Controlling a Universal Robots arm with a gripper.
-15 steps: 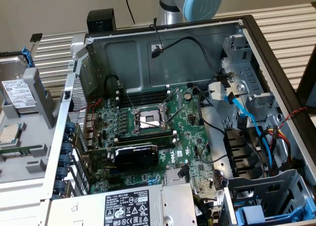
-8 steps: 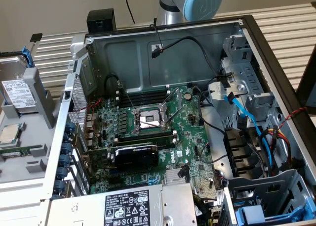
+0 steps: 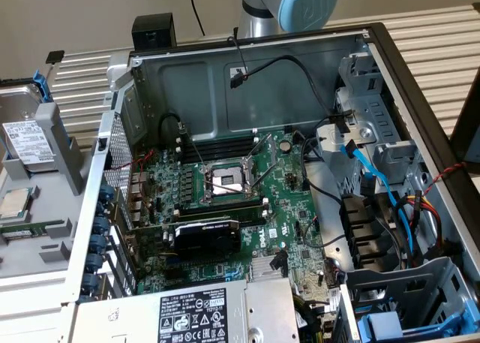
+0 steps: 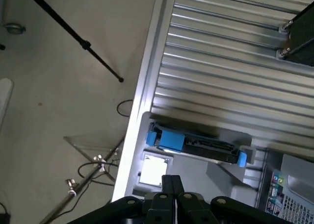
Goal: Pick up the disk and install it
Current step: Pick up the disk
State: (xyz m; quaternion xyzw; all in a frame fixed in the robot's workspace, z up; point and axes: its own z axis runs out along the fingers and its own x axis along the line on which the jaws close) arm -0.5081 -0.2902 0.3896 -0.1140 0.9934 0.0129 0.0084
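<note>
Pickup not yet made: the disk (image 4: pixel 196 144) rests in its grey holder (image 4: pixel 218 171) at the desk (image 4: pixel 221 62) edge, uninstalled. Jaws pressed together, empty, above it.

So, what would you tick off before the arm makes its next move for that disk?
1. Disk sits in its gray tray, blue carrier on: ok.
2. Gripper carries nothing: ok.
3. Gripper open to take the disk: not ok, it is shut.
4. Gripper apart from the disk: ok.
5. CPU chip beside the disk untouched: ok.
6. Free slot in the computer case: cannot tell.
</note>
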